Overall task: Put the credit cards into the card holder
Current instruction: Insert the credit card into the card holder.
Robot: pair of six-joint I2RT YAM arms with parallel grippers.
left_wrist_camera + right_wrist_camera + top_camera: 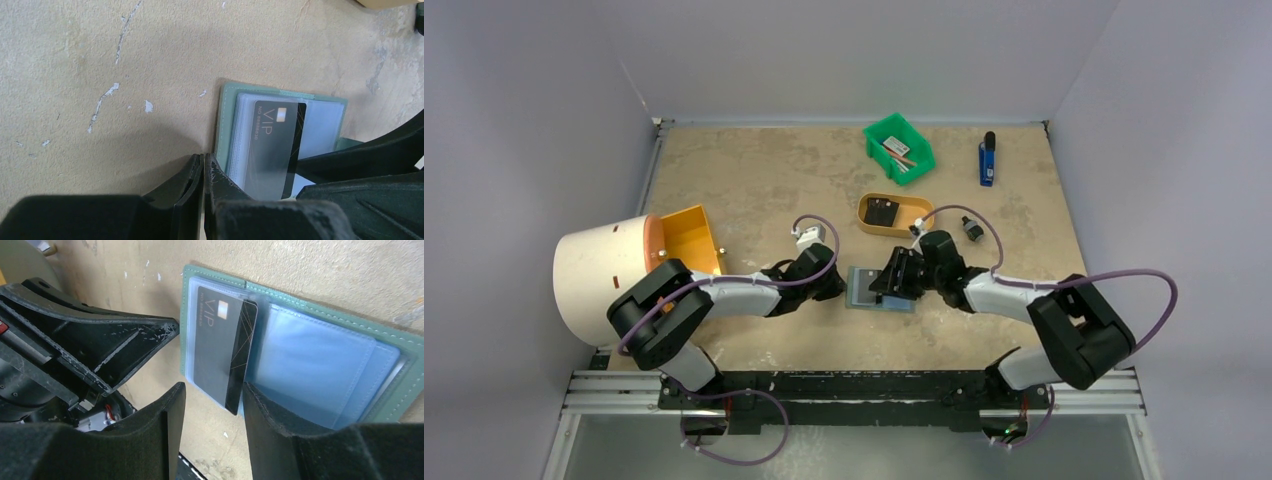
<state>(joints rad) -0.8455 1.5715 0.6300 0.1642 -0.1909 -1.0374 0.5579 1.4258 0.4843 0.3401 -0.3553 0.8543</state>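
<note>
The left arm (744,293) and the right arm (999,295) share one build: bulky black joint housings joined by pale grey-white tube links. A thin purple cable (1124,276) runs in loose loops along each. The matte black plastic fingers (267,425) are wedge-shaped, the left arm's scuffed with pale scratches.

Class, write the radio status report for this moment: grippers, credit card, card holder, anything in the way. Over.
Left gripper shut, at card holder edge. Right gripper open, straddling credit card. Card partway in. Nothing blocking.
</note>
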